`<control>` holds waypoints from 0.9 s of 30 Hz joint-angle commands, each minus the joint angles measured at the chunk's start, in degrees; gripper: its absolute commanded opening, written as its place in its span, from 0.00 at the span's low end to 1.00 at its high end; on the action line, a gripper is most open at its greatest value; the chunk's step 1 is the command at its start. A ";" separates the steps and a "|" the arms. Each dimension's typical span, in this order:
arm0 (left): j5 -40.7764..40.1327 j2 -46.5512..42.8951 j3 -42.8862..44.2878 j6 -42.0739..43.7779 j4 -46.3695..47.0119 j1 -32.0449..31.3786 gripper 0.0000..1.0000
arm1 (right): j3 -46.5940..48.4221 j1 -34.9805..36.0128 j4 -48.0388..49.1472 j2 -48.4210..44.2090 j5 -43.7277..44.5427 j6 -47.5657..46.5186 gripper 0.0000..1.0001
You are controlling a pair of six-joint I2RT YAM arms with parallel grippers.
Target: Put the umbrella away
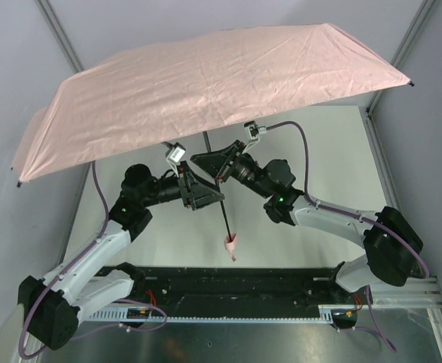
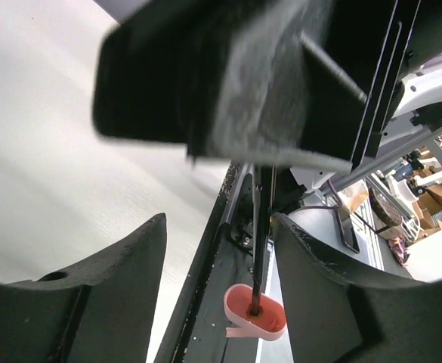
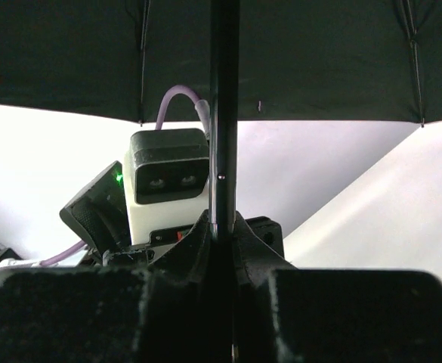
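The umbrella (image 1: pixel 205 83) was fully open and was held up in the air, its pale pink canopy (image 1: pixel 130 113) spreading over both arms and over the back part of the table (image 1: pixel 326 159). On the left, the left gripper (image 1: pixel 209 197) had its two fingers apart, and in its wrist view the thin dark shaft (image 2: pixel 260 242) passed through the gap between them, nearer to the right-hand finger than to the other; I could not tell if it touched that finger, but it was not squeezed. Below this place the shaft went down to the small pink handle (image 1: pixel 231 243), which hung free above the near edge of the table. To the right and a little higher, the right gripper (image 1: pixel 219 168) was clamped on the shaft just under the canopy, and its own camera showed the shaft pinched straight between the pads. I judged that the step in hand was for the left gripper to take its own hold on the shaft, so that the canopy could then be folded. To do it well, the left gripper should first bring the shaft to the middle of its gap and only then close, squarely and just below the other grip. The right grip should remain firm, because the wide canopy could tip easily. Any pull should follow the line of the shaft, since such a thin rod would probably bend under a sideways force.
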 commanded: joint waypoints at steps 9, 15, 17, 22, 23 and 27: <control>1.01 -0.20 3.37 1.62 0.11 -1.14 0.30 | 2.65 1.40 11.56 0.51 -7.37 1.24 0.04; -8.29 -4.42 2.09 5.19 -1.20 -1.15 0.02 | 2.64 1.16 8.25 0.45 -6.99 1.17 0.13; -13.43 -6.23 2.27 6.88 -4.94 -1.15 0.01 | 3.00 0.41 1.82 -0.91 -4.52 -1.26 0.25; -18.97 -7.14 3.89 10.00 -12.85 -1.17 0.00 | 8.37 -0.79 -17.38 -2.40 1.46 -12.33 0.60; -18.65 -7.18 3.93 9.80 -13.09 -1.16 0.00 | 9.03 -0.81 -19.25 -2.29 2.11 -13.94 0.64; -16.91 -6.88 3.76 8.91 -13.62 -1.31 0.00 | 11.32 -0.75 -22.41 -0.90 2.26 -17.75 0.75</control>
